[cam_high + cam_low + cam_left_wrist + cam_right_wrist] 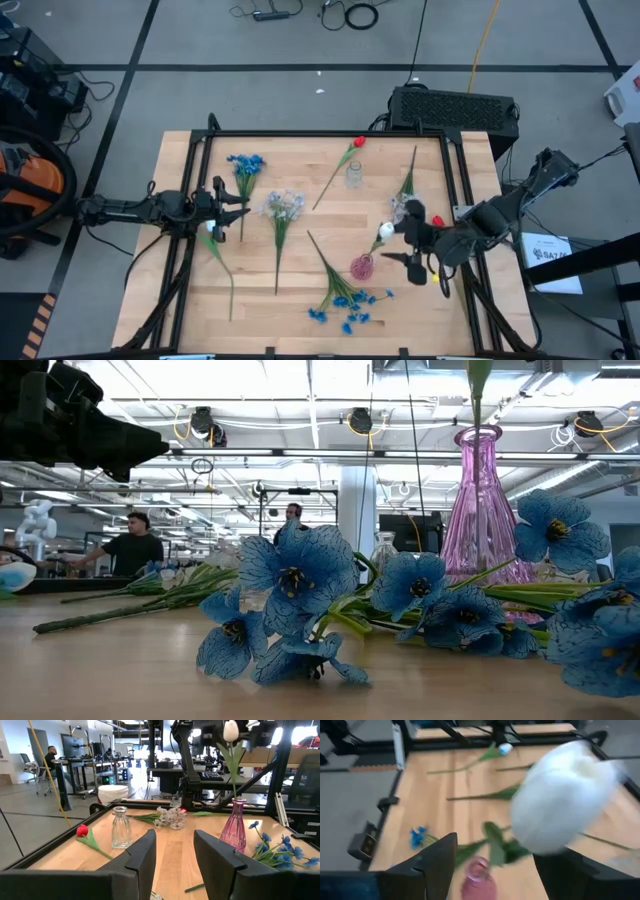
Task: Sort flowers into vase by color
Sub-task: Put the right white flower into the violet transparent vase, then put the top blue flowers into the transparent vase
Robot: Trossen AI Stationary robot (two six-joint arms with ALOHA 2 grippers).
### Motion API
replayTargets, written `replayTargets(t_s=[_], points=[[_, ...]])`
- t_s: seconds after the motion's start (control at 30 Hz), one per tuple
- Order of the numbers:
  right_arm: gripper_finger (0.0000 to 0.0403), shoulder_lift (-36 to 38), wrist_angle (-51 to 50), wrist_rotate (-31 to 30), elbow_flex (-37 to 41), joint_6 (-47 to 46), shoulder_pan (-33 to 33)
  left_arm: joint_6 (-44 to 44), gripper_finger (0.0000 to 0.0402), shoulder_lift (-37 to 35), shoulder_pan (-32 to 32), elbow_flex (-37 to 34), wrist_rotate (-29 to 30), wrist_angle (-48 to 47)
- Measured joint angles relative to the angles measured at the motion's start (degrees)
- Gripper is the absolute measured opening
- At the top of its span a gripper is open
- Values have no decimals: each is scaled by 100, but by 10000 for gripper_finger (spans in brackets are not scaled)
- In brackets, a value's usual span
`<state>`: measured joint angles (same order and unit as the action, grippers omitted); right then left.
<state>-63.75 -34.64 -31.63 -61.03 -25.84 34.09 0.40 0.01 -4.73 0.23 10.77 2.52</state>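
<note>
High view showed the right gripper [412, 243] over the table's right side, just beside the pink vase [362, 267], its fingers spread with the white tulip [386, 231] between them; whether they touched the stem could not be told. The tulip's stem ran down into the pink vase's neck. The left gripper [232, 208] waited at the left edge, fingers apart and empty, near a blue bunch [245, 163] and a pale lavender bunch [283, 205]. A clear vase [354, 176] stood toward the far edge beside a red tulip [359, 142]. More blue flowers [350, 305] lay near the front of the table [300, 240].
</note>
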Motion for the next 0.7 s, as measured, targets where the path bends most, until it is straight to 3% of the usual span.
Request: replayTargets(t_s=[0.17,0.37,0.7], points=[[247,9,-817,329,-587,-74,-158,0,138,1,0,0,2,0],[247,0,-1372,942,-619,-269,-264,0,138,0,2,0,1,0],[247,39,-3060,917,-1364,-1226,-261,0,138,1,0,1,0,0]])
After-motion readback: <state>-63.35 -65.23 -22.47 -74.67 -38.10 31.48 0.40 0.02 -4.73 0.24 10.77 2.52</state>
